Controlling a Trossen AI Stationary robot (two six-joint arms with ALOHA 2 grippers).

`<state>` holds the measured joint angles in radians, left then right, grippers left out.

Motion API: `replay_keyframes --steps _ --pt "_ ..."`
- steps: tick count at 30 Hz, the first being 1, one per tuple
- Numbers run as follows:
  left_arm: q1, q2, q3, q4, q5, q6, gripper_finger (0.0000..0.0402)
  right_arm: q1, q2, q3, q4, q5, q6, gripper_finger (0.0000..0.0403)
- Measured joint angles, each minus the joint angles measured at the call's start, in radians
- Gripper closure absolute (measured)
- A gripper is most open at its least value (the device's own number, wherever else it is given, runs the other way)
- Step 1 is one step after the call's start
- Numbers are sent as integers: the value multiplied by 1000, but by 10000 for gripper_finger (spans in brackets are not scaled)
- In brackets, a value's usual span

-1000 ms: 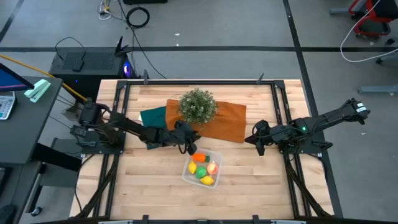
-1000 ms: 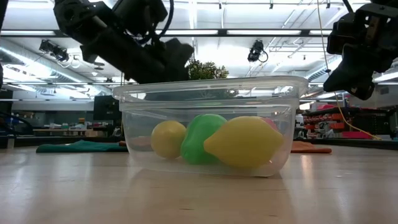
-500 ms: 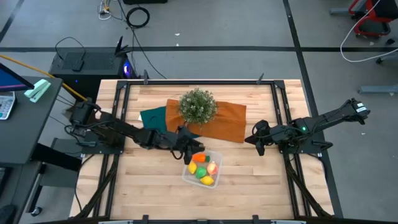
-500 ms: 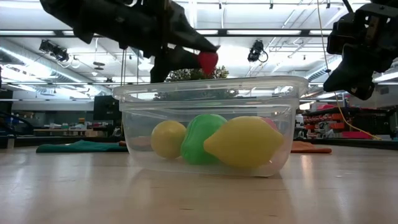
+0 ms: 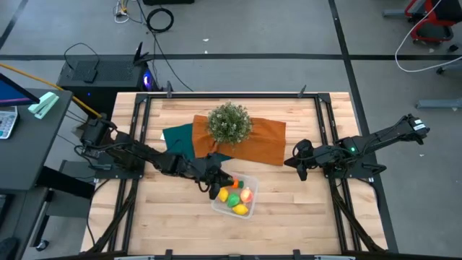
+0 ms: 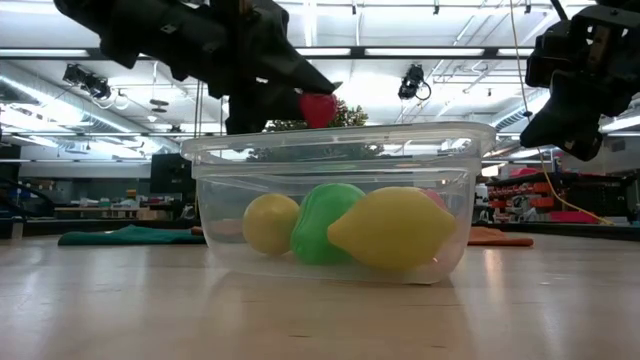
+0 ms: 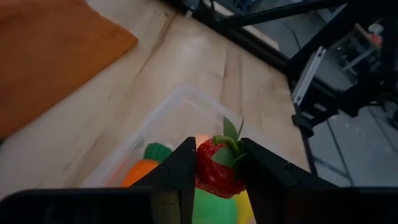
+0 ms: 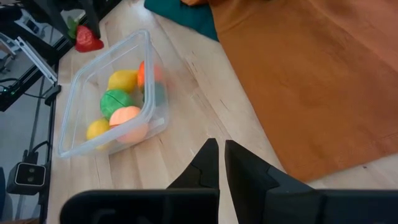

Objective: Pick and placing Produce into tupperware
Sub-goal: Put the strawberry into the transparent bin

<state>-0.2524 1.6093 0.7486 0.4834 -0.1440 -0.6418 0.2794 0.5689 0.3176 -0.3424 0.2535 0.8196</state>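
The left gripper [image 7: 217, 163] is clamping a red toy strawberry [image 7: 219, 168] between its fingers, hovering just above the far-left rim of the clear tupperware [image 5: 216, 204] near the table's middle. Inside the box are lying two yellow lemons [image 6: 392, 228], a green piece [image 6: 322, 215], an orange carrot [image 7: 139, 173] and a peach-coloured fruit [image 8: 127, 117]. The right gripper [image 8: 220, 163] is waiting at the right, fingers pressed together, holding nothing.

Clear tupperware [image 5: 250, 204] sits upright, open-topped, just in front of the orange cloth [image 5: 260, 141]. Inside lie two yellow lemons [image 6: 395, 228], a green piece [image 6: 322, 218], an orange carrot [image 7: 138, 174] and a peach fruit [image 8: 127, 118]. A red strawberry [image 7: 219, 168] is gripped above its rim.
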Motion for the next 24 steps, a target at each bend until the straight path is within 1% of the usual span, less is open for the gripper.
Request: replay_keyframes --steps 7,10,13,17,22,24 --pt "10 1 0 -8 11 66 283 0 0 0 0 0 2 403" --pt "15 1 23 -59 17 94 283 0 0 0 0 0 14 403" --pt "15 22 92 -126 20 155 285 0 0 0 0 0 16 403" --pt "14 89 214 -234 60 234 282 0 0 0 5 0 17 403" --pt "18 180 320 -432 71 265 279 0 0 0 11 0 17 403" --pt "20 208 348 -469 71 266 282 0 0 0 11 0 17 403"
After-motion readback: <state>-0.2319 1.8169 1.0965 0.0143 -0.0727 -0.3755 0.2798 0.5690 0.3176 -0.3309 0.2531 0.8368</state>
